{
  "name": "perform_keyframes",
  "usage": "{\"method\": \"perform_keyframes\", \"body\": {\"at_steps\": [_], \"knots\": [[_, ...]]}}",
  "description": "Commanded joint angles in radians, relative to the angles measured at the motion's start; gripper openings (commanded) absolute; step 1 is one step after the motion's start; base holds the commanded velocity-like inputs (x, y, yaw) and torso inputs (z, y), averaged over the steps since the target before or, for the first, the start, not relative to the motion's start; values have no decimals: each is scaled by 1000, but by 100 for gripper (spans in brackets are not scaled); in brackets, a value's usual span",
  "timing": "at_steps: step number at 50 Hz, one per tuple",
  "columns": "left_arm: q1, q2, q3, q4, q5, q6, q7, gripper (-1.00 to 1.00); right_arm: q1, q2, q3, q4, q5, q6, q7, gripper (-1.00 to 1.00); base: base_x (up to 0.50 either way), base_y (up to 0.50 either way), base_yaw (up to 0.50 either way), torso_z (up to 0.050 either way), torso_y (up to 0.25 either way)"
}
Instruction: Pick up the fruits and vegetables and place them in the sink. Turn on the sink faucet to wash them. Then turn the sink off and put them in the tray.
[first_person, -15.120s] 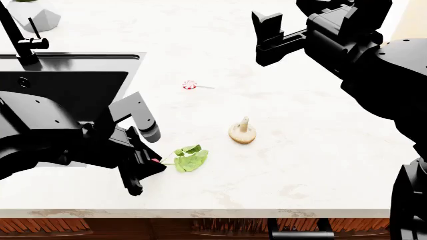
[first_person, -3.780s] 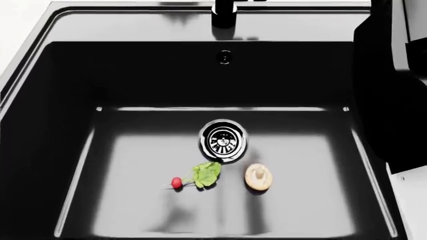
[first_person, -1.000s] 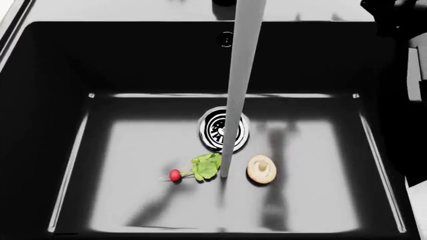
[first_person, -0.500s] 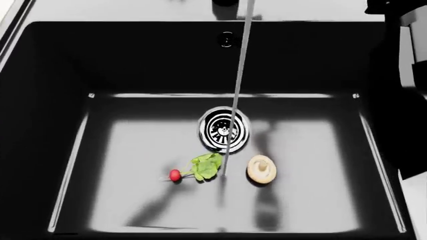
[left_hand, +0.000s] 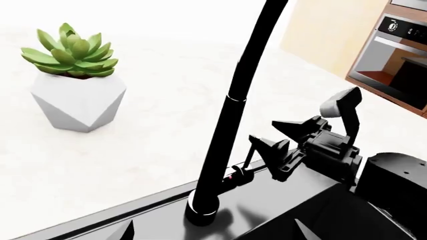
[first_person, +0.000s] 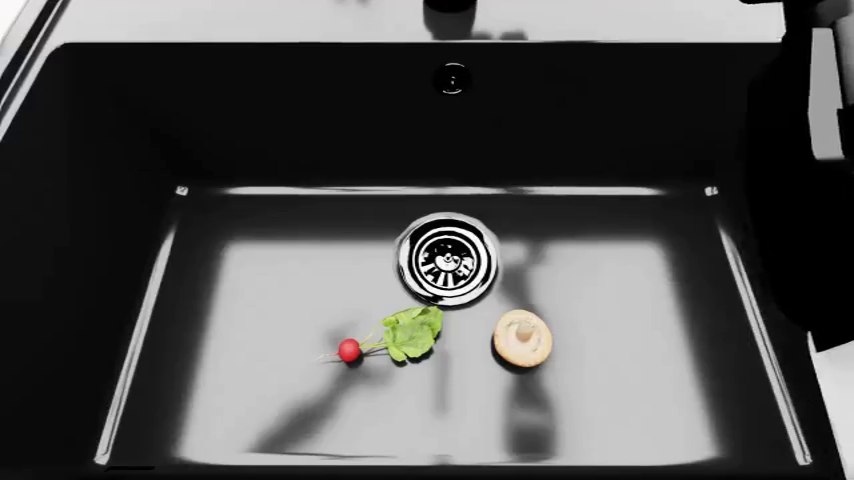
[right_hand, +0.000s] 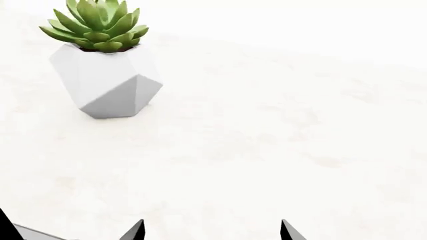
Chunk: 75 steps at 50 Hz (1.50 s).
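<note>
In the head view the black sink (first_person: 607, 300) holds the radish (first_person: 351, 350), its green leaves toward the chrome drain (first_person: 449, 258), and the tan mushroom (first_person: 522, 338) just right of it. No water runs. The faucet (left_hand: 225, 135) rises from the sink deck in the left wrist view, its thin side lever (left_hand: 245, 159) close to my right gripper (left_hand: 283, 137). That gripper (right_hand: 211, 231) is open, with only countertop between its tips. My left gripper (left_hand: 215, 232) is open too, near the faucet base. The tray is out of view.
A succulent in a white faceted pot (left_hand: 78, 95) stands on the pale counter behind the sink, also in the right wrist view as the pot (right_hand: 110, 80). My right arm (first_person: 807, 190) hangs over the sink's right side. An oven front (left_hand: 400, 60) shows far off.
The water stream thinned half a second ago and is now gone. My right arm shifted slightly at the right edge. Radish and mushroom have not moved.
</note>
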Motion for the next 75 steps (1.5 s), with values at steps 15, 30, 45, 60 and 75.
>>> {"method": "perform_keyframes", "body": {"at_steps": [15, 30, 45, 60, 75], "knots": [[-25, -13, 7, -5, -44, -63, 24, 100, 258, 170, -67, -15, 7, 218, -241, 100, 0, 0, 0, 0, 0], [-88, -29, 45, 11, -96, -183, 29, 100, -15, 469, -356, -1087, 117, 990, -844, 100, 0, 0, 0, 0, 0], [-99, -12, 162, 10, -198, -443, 122, 100, -51, 701, -635, -1420, 600, 1109, -786, 100, 0, 0, 0, 0, 0], [-86, 45, 236, 15, 8, -418, 297, 100, -18, 760, -714, -1431, 643, 1049, -836, 100, 0, 0, 0, -3, 123], [124, 38, 318, 78, -18, -367, 292, 100, -243, 713, -779, -1519, 647, 990, -724, 100, 0, 0, 0, -4, 100]]}}
